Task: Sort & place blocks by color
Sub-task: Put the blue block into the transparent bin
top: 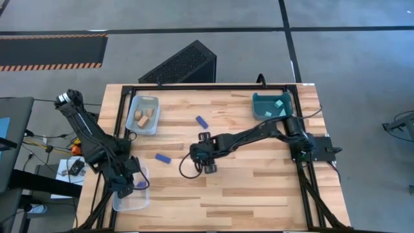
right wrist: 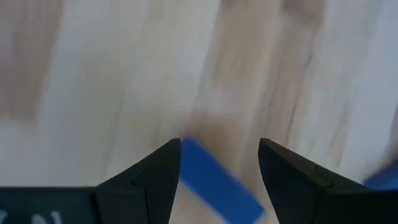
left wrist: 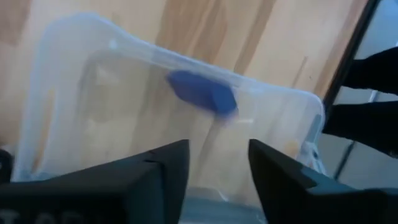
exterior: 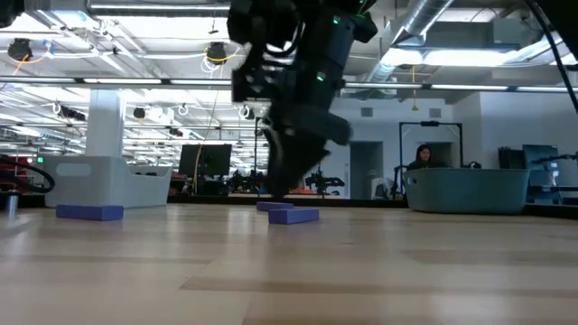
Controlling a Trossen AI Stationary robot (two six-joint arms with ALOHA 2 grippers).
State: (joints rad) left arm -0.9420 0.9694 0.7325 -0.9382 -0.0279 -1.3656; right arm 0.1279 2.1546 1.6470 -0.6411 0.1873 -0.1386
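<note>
The left gripper hangs over the clear bin at the near left corner of the table. Its fingers stand apart with nothing between them. Just beyond the fingertips, inside that bin, is one dark blue block.

The right gripper is near the middle of the table, its arm stretched across from the right side. Its fingers also stand apart, and a blue bar lies on the wood in the gap between them; I cannot tell if they touch it.

To the left of the right gripper, a second blue bar lies on the table. Beyond it, farther from the robot, lies a third one.

The grey bin at the far left holds tan blocks. The teal bin at the far right holds cyan cubes.
</note>
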